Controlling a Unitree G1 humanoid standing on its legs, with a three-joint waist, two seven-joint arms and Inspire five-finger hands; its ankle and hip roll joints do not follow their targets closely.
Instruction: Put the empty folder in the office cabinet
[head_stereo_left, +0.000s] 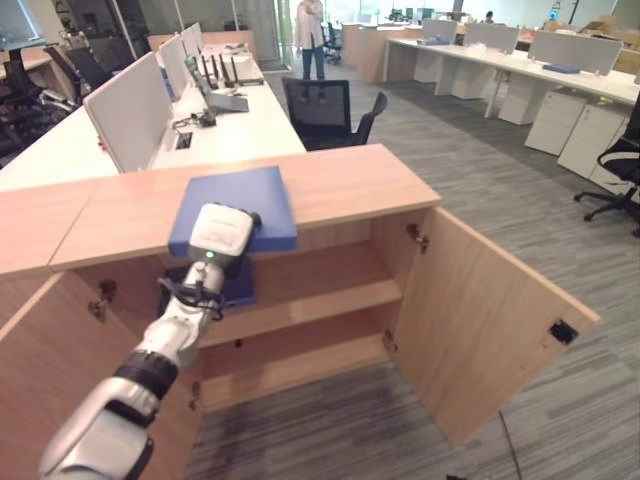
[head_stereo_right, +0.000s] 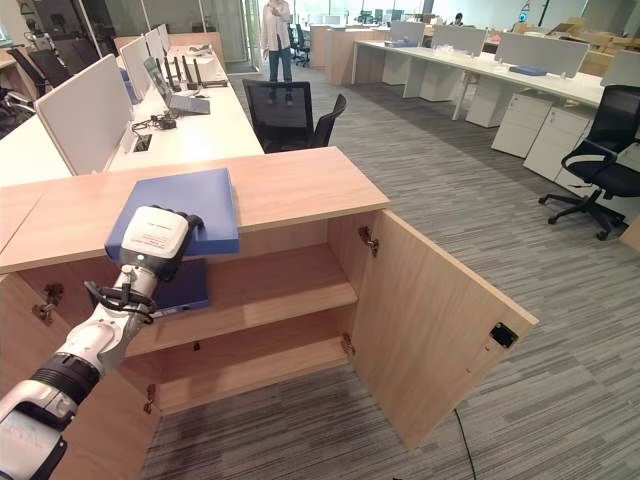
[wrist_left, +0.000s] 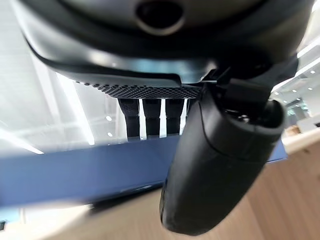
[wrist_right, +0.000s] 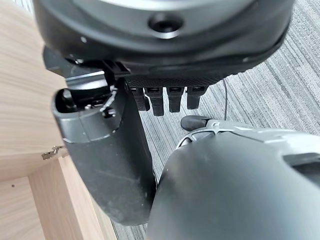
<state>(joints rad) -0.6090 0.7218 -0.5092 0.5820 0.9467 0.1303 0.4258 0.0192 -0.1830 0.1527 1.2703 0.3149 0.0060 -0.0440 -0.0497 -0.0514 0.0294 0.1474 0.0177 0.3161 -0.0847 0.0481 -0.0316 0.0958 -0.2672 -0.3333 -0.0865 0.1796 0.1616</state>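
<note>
Left hand (head_stereo_left: 222, 236) grips the blue folder (head_stereo_left: 240, 195) at its overhanging near edge, fingers seemingly on top (thumb underneath), ready to slide it off the cabinet (head_stereo_left: 360, 180) toward the shelf (head_stereo_left: 320, 290).

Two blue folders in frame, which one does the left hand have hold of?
The blue folder on the cabinet top, overhanging its front edge: the left hand grips that overhang. The other blue folder lies on the upper shelf inside, below the hand.

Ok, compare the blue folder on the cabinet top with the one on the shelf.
The top folder overhangs the cabinet's front edge, left hand gripping it; the shelf folder sits inside, untouched. The top folder is mostly visible; the shelf folder is partly hidden. Both are blue and flat.
</note>
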